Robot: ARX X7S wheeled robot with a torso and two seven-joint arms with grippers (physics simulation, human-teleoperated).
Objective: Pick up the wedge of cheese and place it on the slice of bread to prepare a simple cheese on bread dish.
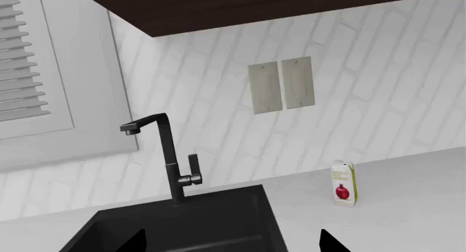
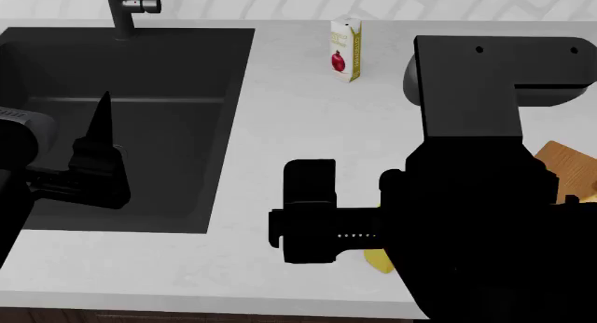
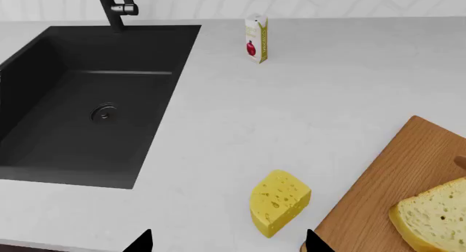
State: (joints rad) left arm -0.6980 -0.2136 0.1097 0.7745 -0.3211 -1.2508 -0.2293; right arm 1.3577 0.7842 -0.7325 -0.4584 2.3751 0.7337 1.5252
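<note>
Approach step, nothing grasped yet. The right hand [image 3: 226, 242] hovers above the bench [image 3: 328, 99], fingertips spread apart with nothing between them, so it reads as open. The wedge of cheese [image 3: 279, 202] lies on the bench just below and ahead of that hand, a bit off toward its right fingertip, standing free. The slice of bread [image 3: 431, 215] sits on the wooden cutting board [image 3: 393, 175], further out on the hand's right side. The cheese is just beside the board edge; touching or not, cannot tell.

Next move probably: centre over the wedge, descend, close on its flat sides, lift, carry right to the bread.

Room: open bench ahead of the hand; sink [image 3: 87, 110] drop-off to its left, carton [image 3: 256, 39] well apart at the back. Bench front edge is close behind the cheese.

Left hand [image 1: 231, 244] held up at the sink's near side, well back from the faucet [image 1: 166, 154], fingertips apart, empty.
</note>
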